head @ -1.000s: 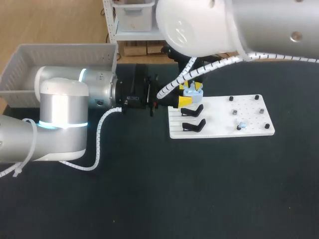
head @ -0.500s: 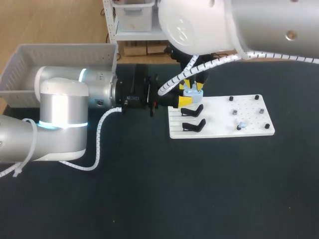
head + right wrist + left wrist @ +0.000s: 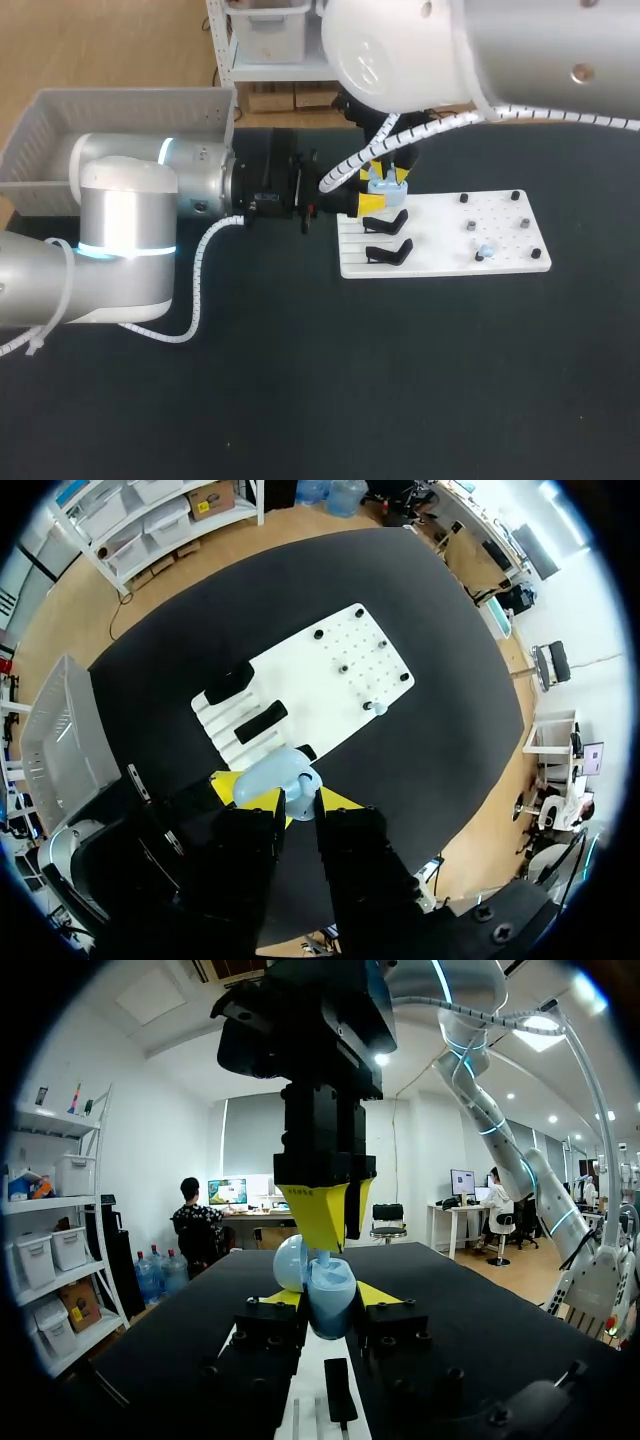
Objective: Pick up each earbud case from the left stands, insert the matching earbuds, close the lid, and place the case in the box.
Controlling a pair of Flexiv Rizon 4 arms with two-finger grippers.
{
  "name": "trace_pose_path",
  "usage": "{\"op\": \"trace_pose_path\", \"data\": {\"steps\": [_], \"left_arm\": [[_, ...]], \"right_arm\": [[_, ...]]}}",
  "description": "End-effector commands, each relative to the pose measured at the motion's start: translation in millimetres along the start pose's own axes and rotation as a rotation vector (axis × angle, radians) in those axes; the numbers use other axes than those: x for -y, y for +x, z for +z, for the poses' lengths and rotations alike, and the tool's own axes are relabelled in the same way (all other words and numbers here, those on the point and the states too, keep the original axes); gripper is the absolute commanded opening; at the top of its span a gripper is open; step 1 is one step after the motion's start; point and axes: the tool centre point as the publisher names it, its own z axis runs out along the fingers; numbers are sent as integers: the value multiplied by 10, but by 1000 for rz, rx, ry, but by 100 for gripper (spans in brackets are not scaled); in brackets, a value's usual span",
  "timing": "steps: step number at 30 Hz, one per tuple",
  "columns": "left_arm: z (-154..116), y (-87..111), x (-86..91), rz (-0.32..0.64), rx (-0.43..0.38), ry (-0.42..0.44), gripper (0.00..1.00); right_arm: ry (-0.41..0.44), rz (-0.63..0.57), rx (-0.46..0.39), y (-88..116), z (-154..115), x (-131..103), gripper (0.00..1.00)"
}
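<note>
A light blue earbud case [image 3: 388, 184] with its lid swung open is held above the white board's left stands [image 3: 386, 222]. My left gripper [image 3: 378, 192] is shut on it, one yellow tip on each side [image 3: 328, 1300]. From above, my right gripper [image 3: 322, 1242] points straight down at the open case [image 3: 325, 1295], its fingers close together on a small pale earbud [image 3: 322, 1257] just over the case's body. The right wrist view looks down between its own dark fingers [image 3: 298, 805] onto the case [image 3: 272, 775]. Another pale blue earbud [image 3: 485, 250] sits among the board's pegs.
The white board [image 3: 440, 262] carries two black stands at its left and several black pegs at its right. A grey slatted bin [image 3: 120, 105] stands at the table's far left corner, behind my left arm [image 3: 130, 230]. Dark tabletop lies in front of the board.
My right arm has shifted slightly above the case over the last second. The left arm and the case have stayed where they were.
</note>
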Motion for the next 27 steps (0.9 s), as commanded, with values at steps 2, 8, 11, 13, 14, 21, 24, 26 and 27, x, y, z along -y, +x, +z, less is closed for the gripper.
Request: {"op": "trace_pose_path", "data": {"steps": [2,8,11,13,14,21,24,26,27], "left_arm": [[4,4,-11,0,0,3,0],[4,4,-11,0,0,3,0],[4,4,-11,0,0,3,0],[4,4,-11,0,0,3,0],[4,4,-11,0,0,3,0],[4,4,-11,0,0,3,0],[4,4,-11,0,0,3,0],[4,4,-11,0,0,3,0],[4,4,-11,0,0,3,0]], "right_arm": [[3,3,3,-9,25,-9,0],[0,5,4,3,11,-2,78],[-21,3,9,30,-50,43,100],[-37,2,9,77,-107,114,100],[-54,5,3,106,-140,162,100],[-211,-35,-28,200,-222,569,87],[-285,-74,13,160,-185,765,78],[-366,-103,13,128,-143,885,60],[-377,-126,26,115,-113,934,54]]}}
